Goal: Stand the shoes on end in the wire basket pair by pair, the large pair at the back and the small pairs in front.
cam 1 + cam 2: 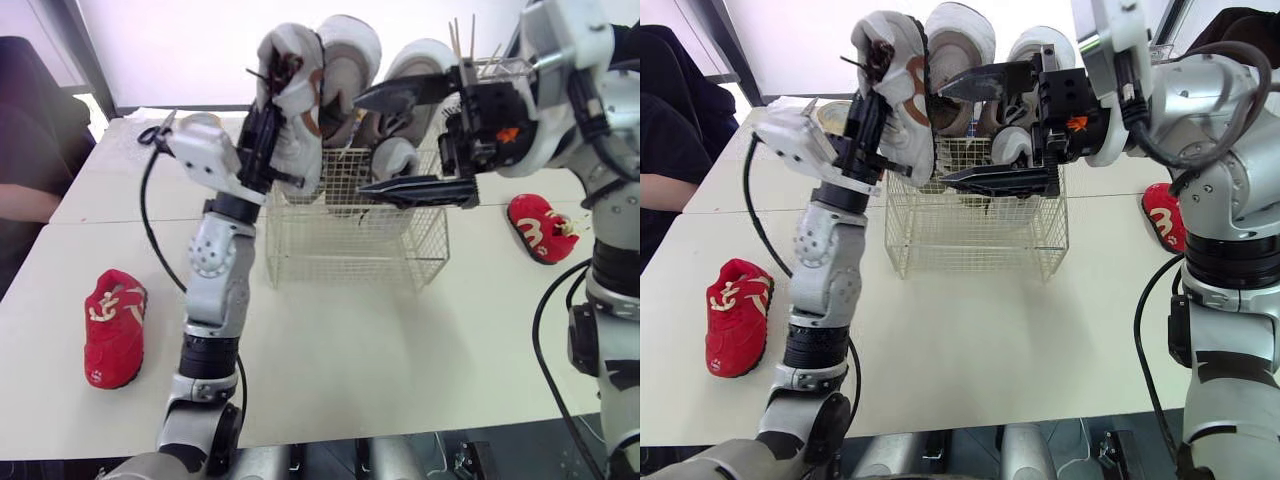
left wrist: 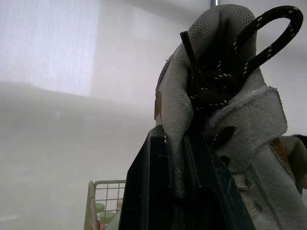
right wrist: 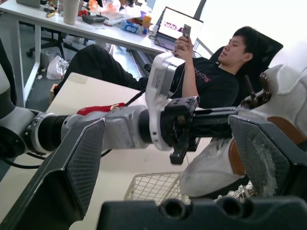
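The left pincer [image 1: 258, 140] is clamped on a large grey-white sneaker [image 1: 295, 110] with dark speckled laces and tan trim, holding it in the air above the left edge of the wire basket [image 1: 350, 250], tongue and lace loop uppermost. The right pincer [image 1: 360, 142] hangs spread wide over the basket, gripping nothing. More pale shoes [image 1: 345, 60] stand inside, while one small red shoe [image 1: 113, 327] lies on the counter [image 1: 400, 350] to the left and another red shoe [image 1: 540, 228] to the right.
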Controlling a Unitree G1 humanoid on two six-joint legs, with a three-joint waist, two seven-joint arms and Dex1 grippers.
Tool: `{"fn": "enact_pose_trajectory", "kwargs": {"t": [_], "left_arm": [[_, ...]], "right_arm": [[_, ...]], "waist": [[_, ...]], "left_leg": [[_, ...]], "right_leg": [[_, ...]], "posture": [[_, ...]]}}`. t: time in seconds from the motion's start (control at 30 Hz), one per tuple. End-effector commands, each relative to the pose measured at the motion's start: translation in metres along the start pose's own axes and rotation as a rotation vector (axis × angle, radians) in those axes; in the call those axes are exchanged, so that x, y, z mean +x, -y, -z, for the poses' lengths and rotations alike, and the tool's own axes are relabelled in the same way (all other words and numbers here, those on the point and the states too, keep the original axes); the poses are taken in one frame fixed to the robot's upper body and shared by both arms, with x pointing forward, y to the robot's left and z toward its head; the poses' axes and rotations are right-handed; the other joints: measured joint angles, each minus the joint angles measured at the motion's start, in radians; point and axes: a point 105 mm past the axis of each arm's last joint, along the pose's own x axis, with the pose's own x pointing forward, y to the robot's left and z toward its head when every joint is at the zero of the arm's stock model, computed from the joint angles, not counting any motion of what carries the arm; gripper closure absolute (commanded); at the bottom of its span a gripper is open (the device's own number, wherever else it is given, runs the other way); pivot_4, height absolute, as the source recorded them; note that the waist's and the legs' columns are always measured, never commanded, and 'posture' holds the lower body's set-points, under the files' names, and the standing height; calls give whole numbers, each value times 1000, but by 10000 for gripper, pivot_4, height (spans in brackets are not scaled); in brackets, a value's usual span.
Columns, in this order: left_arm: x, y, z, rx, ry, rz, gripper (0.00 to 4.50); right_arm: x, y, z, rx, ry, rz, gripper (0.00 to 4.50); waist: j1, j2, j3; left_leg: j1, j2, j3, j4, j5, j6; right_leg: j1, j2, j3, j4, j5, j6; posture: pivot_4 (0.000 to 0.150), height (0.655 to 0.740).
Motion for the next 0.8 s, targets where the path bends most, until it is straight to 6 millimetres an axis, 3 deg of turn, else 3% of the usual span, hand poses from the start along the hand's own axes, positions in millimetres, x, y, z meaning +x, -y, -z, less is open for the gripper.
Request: {"fn": "enact_pose_trajectory", "kwargs": {"t": [0.03, 0.43, 0.63, 0.8], "left_arm": [[0, 17, 4, 74, 69, 50, 44618], [3, 18, 7, 316, 244, 44, 44618], [-7, 9, 30, 319, 179, 6, 44618], [-23, 13, 46, 330, 133, 34, 44618]], "right_arm": [[-2, 1, -14, -63, 0, 16, 0], [-4, -2, -18, -60, -21, 31, 0], [-3, -2, -18, -62, -18, 34, 0], [-3, -2, -19, -61, -16, 33, 0]], "waist": [[0, 0, 0], [4, 0, 0], [12, 0, -1], [33, 2, -2]], "left_leg": [[0, 0, 0, 0, 0, 0], [0, 0, 0, 0, -1, 0], [0, 0, 0, 0, -1, 1], [0, 0, 0, 2, 0, 0]], "right_leg": [[0, 0, 0, 0, 0, 0], [0, -1, 0, 0, 0, 0], [0, -1, -1, 0, 0, 0], [1, -1, -1, 0, 1, 0]], "posture": [[1500, 7400], [1500, 7400], [1500, 7400], [1500, 7400]]}}
